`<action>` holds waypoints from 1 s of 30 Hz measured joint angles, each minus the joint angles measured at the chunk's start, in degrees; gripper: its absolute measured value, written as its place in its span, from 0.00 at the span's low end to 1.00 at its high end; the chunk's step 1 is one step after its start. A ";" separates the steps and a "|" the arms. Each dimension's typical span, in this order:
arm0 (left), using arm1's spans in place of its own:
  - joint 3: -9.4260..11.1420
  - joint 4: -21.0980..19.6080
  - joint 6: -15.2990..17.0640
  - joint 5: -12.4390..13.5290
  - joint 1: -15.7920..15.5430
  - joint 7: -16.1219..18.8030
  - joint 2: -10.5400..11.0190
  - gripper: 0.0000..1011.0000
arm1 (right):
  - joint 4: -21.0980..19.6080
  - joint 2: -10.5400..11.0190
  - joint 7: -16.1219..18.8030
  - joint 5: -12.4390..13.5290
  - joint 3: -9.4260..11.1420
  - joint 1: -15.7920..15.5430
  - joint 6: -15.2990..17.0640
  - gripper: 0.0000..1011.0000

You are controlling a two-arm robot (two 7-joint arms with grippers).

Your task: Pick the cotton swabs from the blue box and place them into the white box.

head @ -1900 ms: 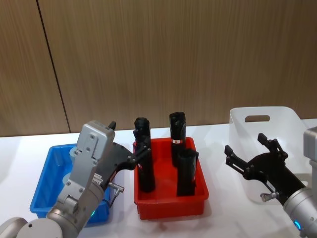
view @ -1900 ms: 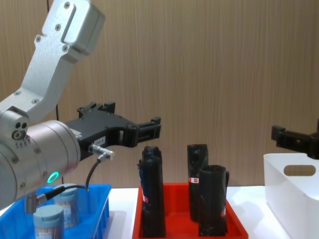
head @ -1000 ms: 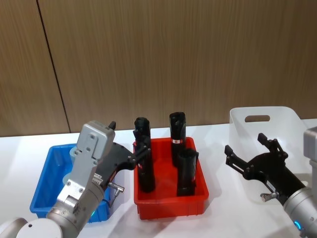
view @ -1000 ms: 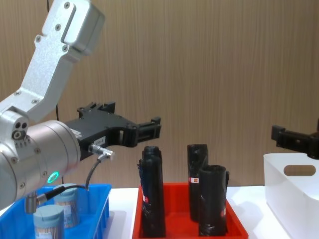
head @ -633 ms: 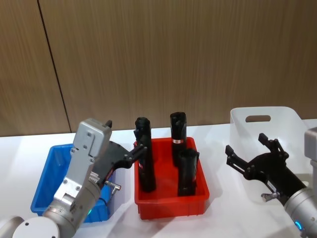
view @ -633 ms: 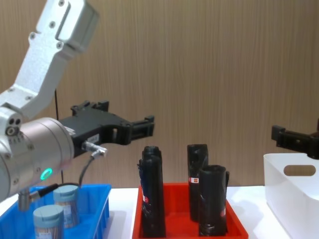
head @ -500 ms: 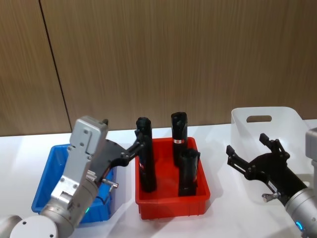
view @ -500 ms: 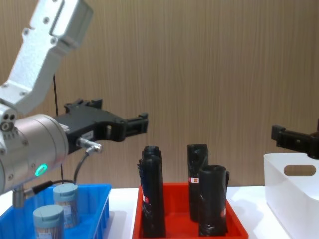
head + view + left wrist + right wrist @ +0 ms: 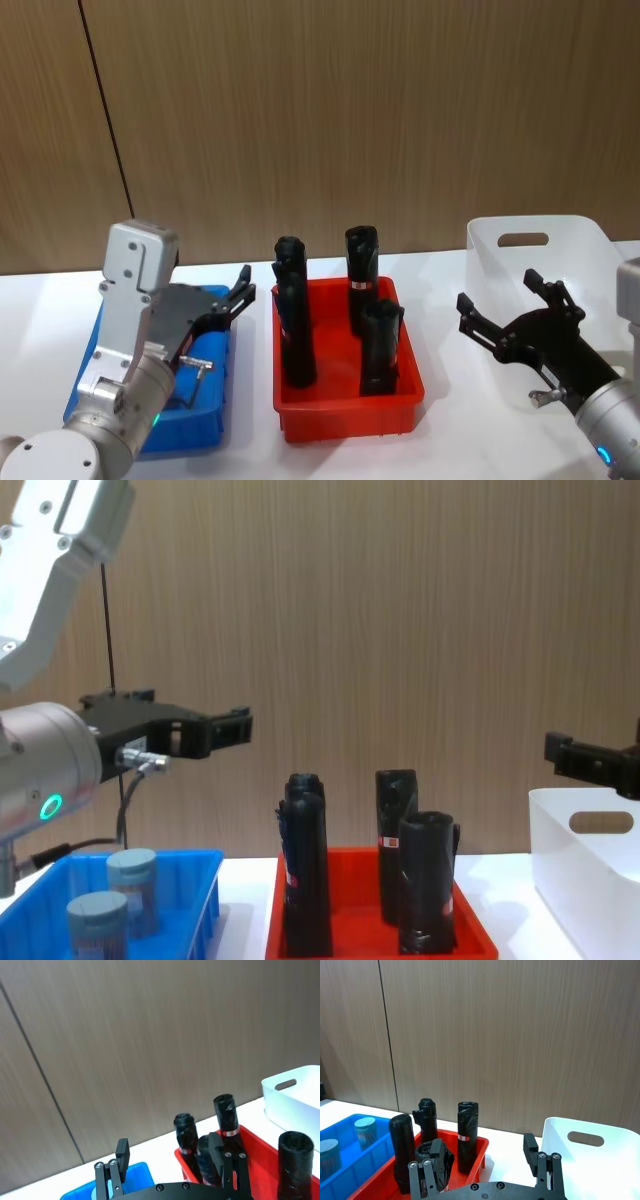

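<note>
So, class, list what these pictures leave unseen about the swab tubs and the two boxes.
Head view: the left gripper and its arm cover most of the blue box, hiding its contents.
Chest view: the bottom edge cuts off the nearer of two swab tubs.
Head view: the floor of the white box lies behind the right gripper.
Labels on the black rolls: too small to read.

— Item, surface?
— White table (image 9: 445, 300).
— Standing directly on it?
— Three, each apart: blue box (image 9: 216, 396) left, red tray (image 9: 350, 416) middle, white box (image 9: 582, 258) right.
</note>
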 joint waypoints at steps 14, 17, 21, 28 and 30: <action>-1.58 -1.33 9.04 -7.11 1.07 7.89 -1.00 0.99 | 0.00 0.00 0.00 0.00 0.00 0.00 0.00 0.99; -1.92 -1.46 11.05 -8.45 1.22 9.42 -1.21 0.99 | 0.00 0.00 0.00 0.00 0.00 0.00 0.00 0.99; -2.33 -1.50 13.42 -9.94 1.32 11.10 -1.46 0.99 | 0.00 0.00 0.00 0.00 0.00 0.00 0.00 0.99; -3.20 -1.09 17.11 -12.44 1.30 13.49 -1.88 0.99 | 0.00 0.00 0.00 0.00 0.00 0.00 0.00 0.99; -3.52 -0.73 18.00 -13.06 1.19 13.95 -1.98 0.99 | 0.00 0.00 0.00 0.00 0.00 0.00 0.00 0.99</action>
